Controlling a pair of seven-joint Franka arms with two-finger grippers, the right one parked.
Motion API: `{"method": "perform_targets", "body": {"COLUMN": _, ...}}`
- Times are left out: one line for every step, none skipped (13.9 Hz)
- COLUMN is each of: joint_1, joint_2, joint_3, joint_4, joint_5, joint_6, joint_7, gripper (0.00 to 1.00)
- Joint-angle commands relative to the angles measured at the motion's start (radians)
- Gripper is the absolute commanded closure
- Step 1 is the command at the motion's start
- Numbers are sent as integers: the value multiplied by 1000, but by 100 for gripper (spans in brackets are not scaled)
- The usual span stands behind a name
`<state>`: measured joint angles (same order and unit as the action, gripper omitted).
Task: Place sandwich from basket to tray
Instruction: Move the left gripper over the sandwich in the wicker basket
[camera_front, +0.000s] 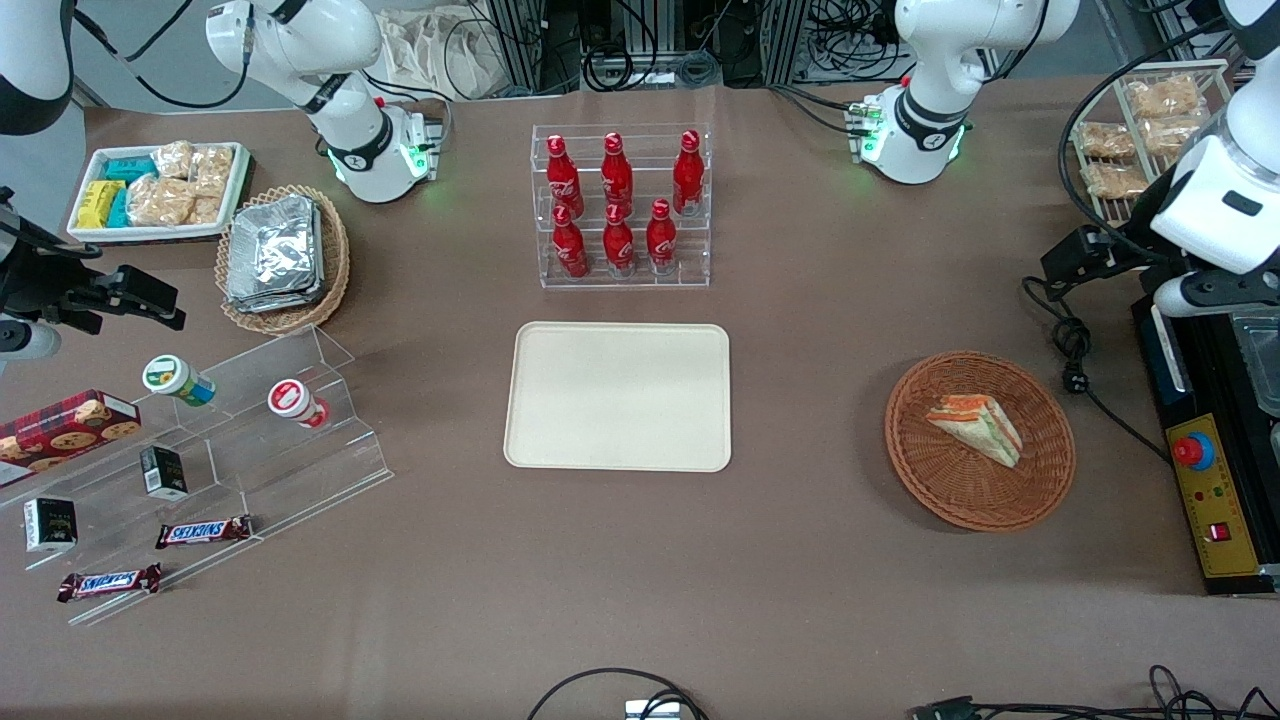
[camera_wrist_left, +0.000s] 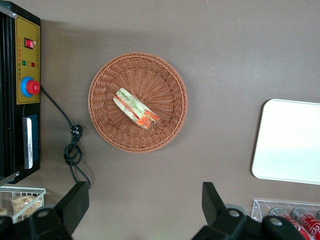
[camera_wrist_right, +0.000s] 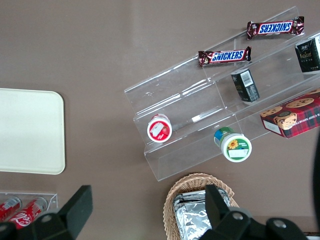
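With fingers spread wide, the gripper (camera_wrist_left: 142, 210) hovers beside the basket (camera_wrist_left: 170, 80), whose soft, squashy sandwich (camera_wrist_left: 134, 107) wants gentle pinching across its bread faces.

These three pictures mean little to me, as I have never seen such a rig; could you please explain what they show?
Two robot arms stand at a brown table. One picture looks down from the front; the other two come from cameras on each arm's wrist. Only the left arm works. Its gripper hangs open and empty above the table, beside the basket. The sandwich lies in that basket. The tray, near the table's middle, has nothing on it. Red bottles stand in a clear rack, farther from the front camera than the tray. Snacks fill the parked arm's end of the table.
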<state>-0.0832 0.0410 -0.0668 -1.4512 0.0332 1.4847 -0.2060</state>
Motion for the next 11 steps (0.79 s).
{"method": "perform_targets", "body": {"joint_1": 14, "joint_2": -3, "joint_3": -11, "joint_4": 22, "joint_5": 13, "joint_6": -24, "joint_7": 5, "gripper": 0}}
{"method": "perform_targets", "body": {"joint_1": 14, "joint_2": -1, "joint_3": -11, "joint_4": 22, "joint_5": 14, "joint_6": -24, "joint_7": 5, "gripper": 0}}
{"method": "perform_targets", "body": {"joint_1": 14, "joint_2": -1, "joint_3": -11, "joint_4": 22, "joint_5": 16, "joint_6": -24, "joint_7": 7, "gripper": 0}}
{"method": "perform_targets", "body": {"joint_1": 14, "joint_2": 2, "joint_3": -11, "joint_4": 20, "joint_5": 16, "joint_6": -23, "joint_7": 4, "gripper": 0}}
{"method": "perform_targets", "body": {"joint_1": 14, "joint_2": 4, "joint_3": -10, "joint_4": 11, "joint_5": 14, "joint_6": -17, "joint_7": 4, "gripper": 0}}
{"method": "perform_targets", "body": {"joint_1": 14, "joint_2": 10, "joint_3": -10, "joint_4": 5, "joint_5": 10, "joint_6": -15, "joint_7": 4, "gripper": 0}}
{"method": "perform_targets", "body": {"joint_1": 28, "joint_2": 13, "joint_3": -10, "joint_4": -14, "joint_5": 7, "joint_6": -6, "joint_7": 4, "gripper": 0}}
{"method": "perform_targets", "body": {"joint_1": 42, "joint_2": 14, "joint_3": -11, "joint_4": -40, "joint_5": 5, "joint_6": 14, "joint_7": 4, "gripper": 0}}
{"method": "perform_targets", "body": {"joint_1": 43, "joint_2": 14, "joint_3": -10, "joint_4": -69, "joint_5": 1, "joint_6": 44, "joint_7": 2, "gripper": 0}}
{"method": "perform_targets", "body": {"joint_1": 43, "joint_2": 31, "joint_3": -5, "joint_4": -92, "joint_5": -1, "joint_6": 64, "joint_7": 0, "gripper": 0}}
{"method": "perform_targets", "body": {"joint_1": 45, "joint_2": 62, "joint_3": -4, "joint_4": -97, "joint_5": -1, "joint_6": 72, "joint_7": -18, "gripper": 0}}
